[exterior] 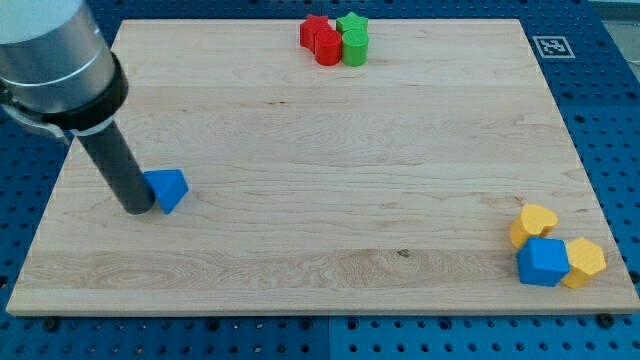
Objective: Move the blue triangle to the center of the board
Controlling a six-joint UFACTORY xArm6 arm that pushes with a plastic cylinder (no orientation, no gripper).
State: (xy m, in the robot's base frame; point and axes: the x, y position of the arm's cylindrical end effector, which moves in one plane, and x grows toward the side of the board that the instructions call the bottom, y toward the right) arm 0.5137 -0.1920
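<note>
The blue triangle lies on the wooden board near the view's left edge, a little below mid-height. My tip rests on the board right against the triangle's left side, touching it or nearly so. The dark rod rises from the tip up and to the left into the grey arm housing at the view's top left corner.
At the view's top centre a red block, a red cylinder, a green star and a green cylinder cluster together. At the bottom right sit a yellow heart, a blue block and a yellow hexagon.
</note>
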